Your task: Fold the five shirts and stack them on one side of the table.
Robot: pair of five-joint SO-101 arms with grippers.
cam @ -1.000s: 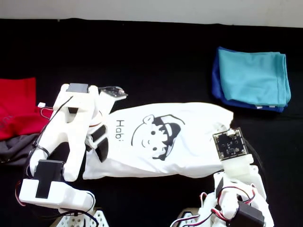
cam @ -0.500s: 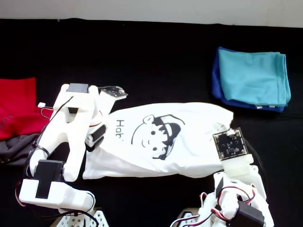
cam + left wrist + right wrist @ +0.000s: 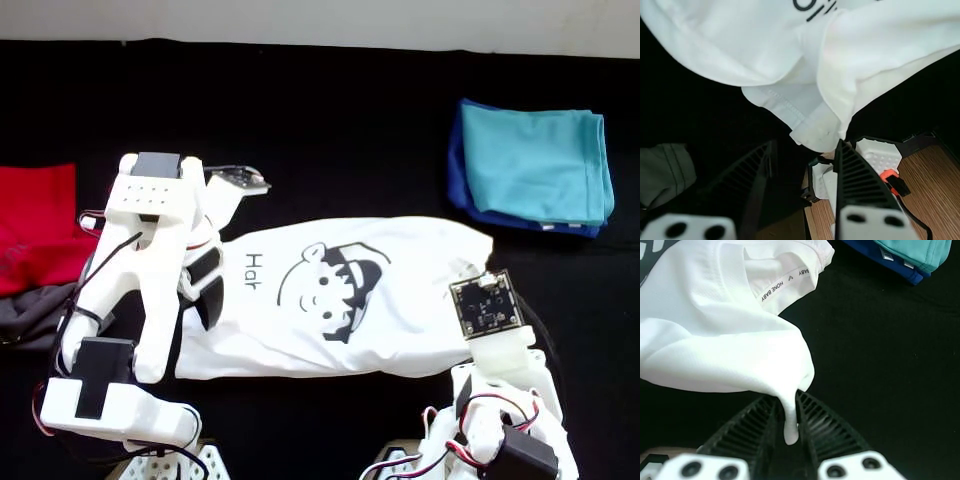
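A white shirt (image 3: pixel 330 290) with a cartoon face lies flat across the middle of the black table (image 3: pixel 330 130). My left gripper (image 3: pixel 205 290) hovers at the shirt's left end. In the left wrist view the left gripper (image 3: pixel 805 145) stands open, and the shirt's hem (image 3: pixel 815 132) ends just by one fingertip. My right gripper (image 3: pixel 786 400) is shut on a pinch of the white shirt (image 3: pixel 715 330) near its collar; in the high view it sits under the right arm's camera board (image 3: pixel 487 305) at the shirt's right end.
A folded teal shirt on a folded blue one (image 3: pixel 535 165) forms a stack at the back right, also seen as the stack (image 3: pixel 905 252). A red shirt (image 3: pixel 35 225) and a grey shirt (image 3: pixel 30 310) lie crumpled at the left edge.
The left arm's wrist has shifted toward the far side and less of the shirt's lettering now shows. Its fingers narrowed, then spread again. The right arm has not moved.
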